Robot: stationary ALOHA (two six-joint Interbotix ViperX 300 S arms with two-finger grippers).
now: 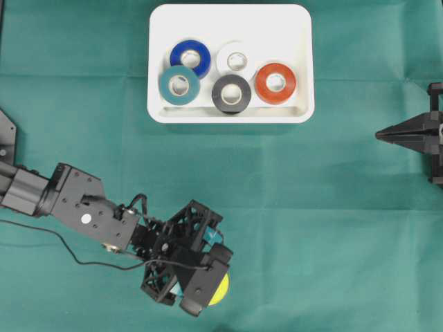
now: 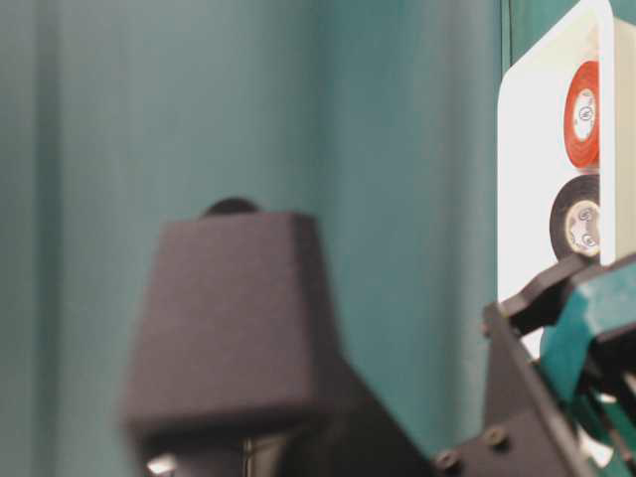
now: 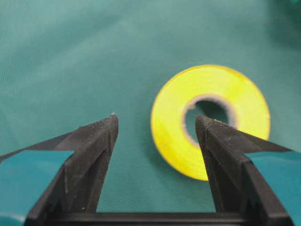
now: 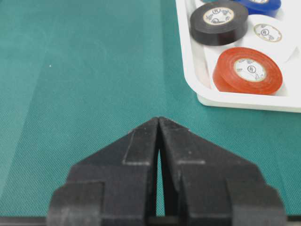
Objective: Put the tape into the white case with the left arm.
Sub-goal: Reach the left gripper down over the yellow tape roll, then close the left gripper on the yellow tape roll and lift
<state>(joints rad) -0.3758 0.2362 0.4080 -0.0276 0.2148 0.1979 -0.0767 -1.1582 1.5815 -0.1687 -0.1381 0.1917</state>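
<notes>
A yellow tape roll point(image 3: 211, 120) lies flat on the green cloth; from overhead only its edge point(image 1: 221, 291) peeks out under the left arm's wrist. My left gripper point(image 3: 157, 120) is open just above it. One finger points at the roll's hole and the other stands over bare cloth to the roll's left. Nothing is held. The white case point(image 1: 228, 24) sits at the back centre with several tape rolls in it. My right gripper point(image 4: 159, 120) is shut and empty at the right edge of the table.
Inside the case lie blue point(image 1: 190, 57), teal point(image 1: 179, 85), white point(image 1: 235, 60), black point(image 1: 231, 93) and red point(image 1: 275, 83) rolls. Its back end is bare. Green cloth point(image 1: 311, 207) covers the table between the left arm and the case.
</notes>
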